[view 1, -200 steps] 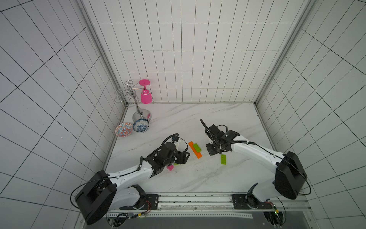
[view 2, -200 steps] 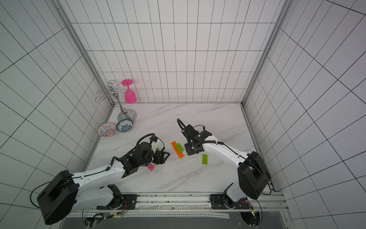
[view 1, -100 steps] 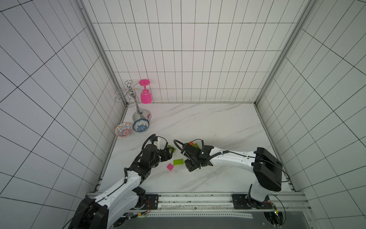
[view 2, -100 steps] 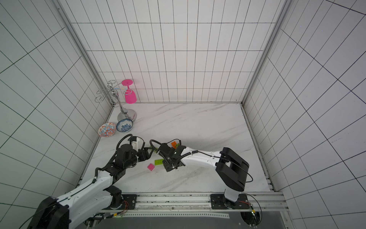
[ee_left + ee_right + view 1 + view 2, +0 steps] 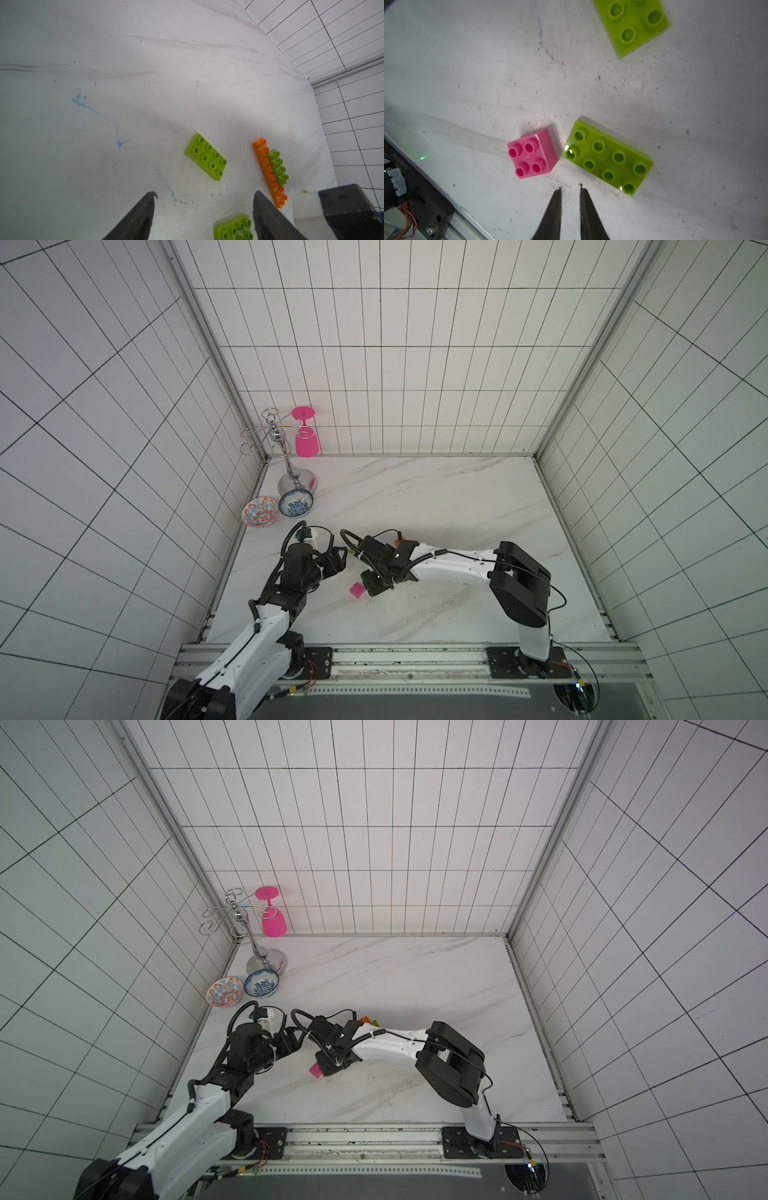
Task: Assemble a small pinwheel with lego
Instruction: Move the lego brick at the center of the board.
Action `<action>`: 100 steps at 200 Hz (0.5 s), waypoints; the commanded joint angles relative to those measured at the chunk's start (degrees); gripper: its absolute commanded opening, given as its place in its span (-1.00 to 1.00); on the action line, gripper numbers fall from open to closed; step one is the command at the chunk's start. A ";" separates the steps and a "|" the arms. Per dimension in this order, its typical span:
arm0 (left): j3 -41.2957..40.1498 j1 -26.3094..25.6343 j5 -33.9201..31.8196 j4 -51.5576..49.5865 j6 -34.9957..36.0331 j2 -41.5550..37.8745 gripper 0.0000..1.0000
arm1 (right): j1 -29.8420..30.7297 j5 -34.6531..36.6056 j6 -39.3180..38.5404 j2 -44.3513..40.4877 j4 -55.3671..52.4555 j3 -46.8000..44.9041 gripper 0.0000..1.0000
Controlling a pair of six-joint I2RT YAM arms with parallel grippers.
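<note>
Right gripper (image 5: pixel 570 188), tapered jaws narrowly parted and empty, sits near glossy studded pink square brick (image 5: pixel 532 153) on scuffed bench (image 5: pixel 467 83); left gripper (image 5: pixel 205 193) spread wide, empty.

At the back-left corner of the table (image 5: pixel 436 497) stands a rack (image 5: pixel 291 472), with a goblet (image 5: pixel 306 443) hanging upside down from it. Just before the rack's foot, the left bowl (image 5: pixel 260 512) and the right bowl (image 5: pixel 296 503) sit side by side by the left wall. Left of centre, toward the front, the square brick (image 5: pixel 356 590) lies just left of the right arm's tip. An eight-stud brick (image 5: pixel 607 159) lies just beside it, narrowly apart. Behind the right arm lies a long bar (image 5: pixel 270 172) with a stacked brick (image 5: pixel 278 167) on it, and a lone brick (image 5: pixel 205 157) lies near the bar, apart from it
</note>
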 commanded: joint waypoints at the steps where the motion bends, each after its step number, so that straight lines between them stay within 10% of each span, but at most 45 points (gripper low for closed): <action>1: 2.10 0.28 -2.46 -1.81 1.46 0.33 0.52 | -0.28 -2.10 1.83 1.00 -0.96 0.97 -0.62; 100: 2.53 0.32 -0.36 -0.19 2.17 4.90 0.52 | -6.41 -0.84 -0.04 2.49 -3.46 -0.36 -0.61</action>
